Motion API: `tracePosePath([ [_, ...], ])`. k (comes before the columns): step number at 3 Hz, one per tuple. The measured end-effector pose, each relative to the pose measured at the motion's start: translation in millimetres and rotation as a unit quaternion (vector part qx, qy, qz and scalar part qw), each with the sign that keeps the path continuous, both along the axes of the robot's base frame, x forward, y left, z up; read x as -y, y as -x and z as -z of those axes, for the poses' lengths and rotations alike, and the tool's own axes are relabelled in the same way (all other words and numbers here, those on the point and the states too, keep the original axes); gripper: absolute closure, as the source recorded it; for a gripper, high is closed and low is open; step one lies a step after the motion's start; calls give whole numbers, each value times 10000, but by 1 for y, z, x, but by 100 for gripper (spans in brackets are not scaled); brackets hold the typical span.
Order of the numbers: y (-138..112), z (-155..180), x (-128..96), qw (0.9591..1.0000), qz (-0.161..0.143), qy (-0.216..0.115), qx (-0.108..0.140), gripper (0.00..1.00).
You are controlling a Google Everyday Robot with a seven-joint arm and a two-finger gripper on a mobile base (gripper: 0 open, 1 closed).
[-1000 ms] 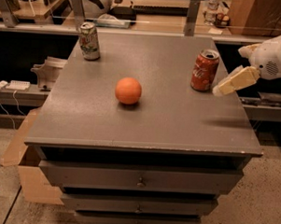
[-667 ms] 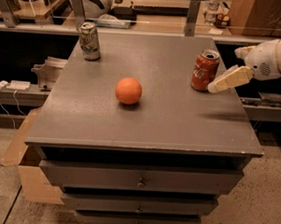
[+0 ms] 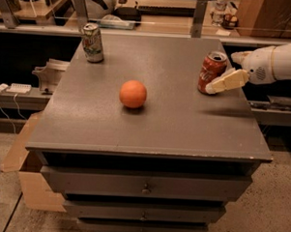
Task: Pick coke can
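The coke can, red with white script and a silver top, stands upright near the right edge of the grey cabinet top. My gripper comes in from the right on a white arm. It is open. Its near cream finger lies along the can's front right side, touching or almost touching it. The far finger is behind and to the right of the can. The can stands on the surface.
An orange ball sits at the middle of the top. A pale white-green can stands at the back left corner. A counter with clutter runs behind. A cardboard box sits on the floor at the left.
My gripper has moved left, toward the coke can; its near finger now reaches along the can's front. The can, the ball and the pale can have not moved.
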State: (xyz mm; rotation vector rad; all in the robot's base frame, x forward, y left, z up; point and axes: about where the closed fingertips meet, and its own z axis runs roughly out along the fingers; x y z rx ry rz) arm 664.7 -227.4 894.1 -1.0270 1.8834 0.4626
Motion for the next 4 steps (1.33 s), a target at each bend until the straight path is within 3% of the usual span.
tracePosePath([
  [1, -7, 2, -6, 9999, -83, -145, 28, 17],
  [4, -12, -19, -38, 9974, -545, -398, 237, 87],
])
